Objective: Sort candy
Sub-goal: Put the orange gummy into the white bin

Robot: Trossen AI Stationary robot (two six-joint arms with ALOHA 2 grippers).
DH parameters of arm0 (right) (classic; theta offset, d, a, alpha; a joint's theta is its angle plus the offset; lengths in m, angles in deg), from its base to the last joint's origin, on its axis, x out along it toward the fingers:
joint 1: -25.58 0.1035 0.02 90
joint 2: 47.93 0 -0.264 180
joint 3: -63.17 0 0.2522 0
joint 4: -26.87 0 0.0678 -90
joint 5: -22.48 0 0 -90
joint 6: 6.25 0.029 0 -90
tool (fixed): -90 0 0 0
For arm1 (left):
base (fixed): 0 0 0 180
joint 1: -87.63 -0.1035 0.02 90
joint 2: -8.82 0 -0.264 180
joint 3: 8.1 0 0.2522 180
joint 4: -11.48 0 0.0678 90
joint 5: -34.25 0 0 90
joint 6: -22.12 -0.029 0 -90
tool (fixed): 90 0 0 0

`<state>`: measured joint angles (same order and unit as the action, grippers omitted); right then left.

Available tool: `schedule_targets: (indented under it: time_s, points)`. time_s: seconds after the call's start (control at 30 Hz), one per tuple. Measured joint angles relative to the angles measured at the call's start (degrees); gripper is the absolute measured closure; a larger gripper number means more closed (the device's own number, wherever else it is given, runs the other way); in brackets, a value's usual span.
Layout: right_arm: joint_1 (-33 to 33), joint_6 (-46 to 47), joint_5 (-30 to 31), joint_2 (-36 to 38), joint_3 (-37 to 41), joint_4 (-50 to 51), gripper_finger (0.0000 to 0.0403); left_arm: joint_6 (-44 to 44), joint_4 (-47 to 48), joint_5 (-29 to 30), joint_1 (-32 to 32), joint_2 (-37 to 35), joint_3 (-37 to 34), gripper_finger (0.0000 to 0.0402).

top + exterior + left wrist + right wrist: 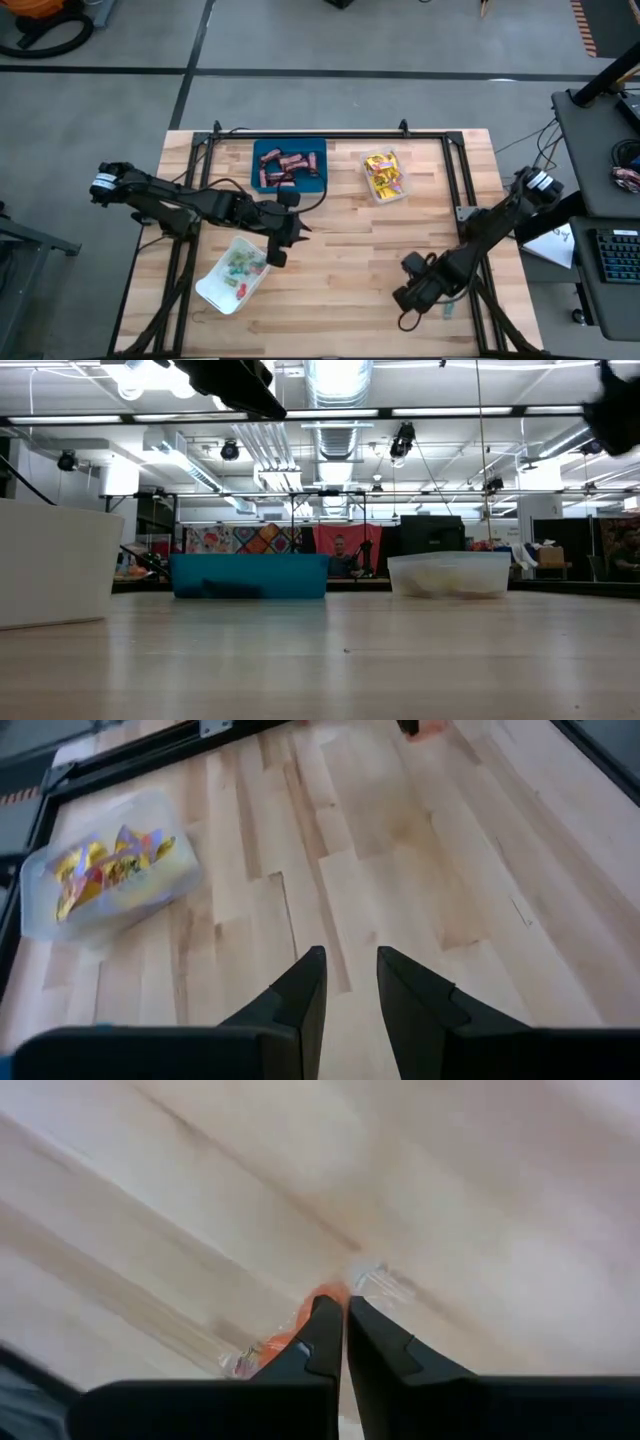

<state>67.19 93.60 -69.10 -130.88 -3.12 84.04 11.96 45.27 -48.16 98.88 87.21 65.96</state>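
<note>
Barely visible, an orange-wrapped candy (290,1330) half-hidden between the right gripper (345,1312)'s closed fingers.

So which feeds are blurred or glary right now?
Right wrist view: motion-smeared, the right claw pinching an orange-wrapped sweet. Low view: bright ceiling lights, arms silhouetted. Left wrist view: the yellow packets soft. High view: evenly lit.

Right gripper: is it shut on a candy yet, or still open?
Shut on an orange wrapped sweet: the right gripper has its fingers together at the tips, pinching the wrapper above the table.
</note>
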Motion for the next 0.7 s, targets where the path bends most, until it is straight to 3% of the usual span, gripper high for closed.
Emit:
schedule_targets:
  time_s: [0.2, 0.47, 0.7]
  points:
    - [-5.35, -14.78, 12.66, 4.42, -0.02, -2.95, 0.0394, 4.27, 3.16, 0.97, 0.05, -0.3, 0.25, 0.0325]
    - [-14.09, -45.63, 21.5, 3.17, 0.1, -16.22, 0.0394, 8.8, 5.34, 0.48, 0.53, -0.24, 0.21, 0.0325]
    - [-18.29, -72.06, 25.23, 2.25, 2.69, -38.22, 0.0394, 9.07, -9.77, -7.8, 1.09, -0.15, -6.98, 0.0325]
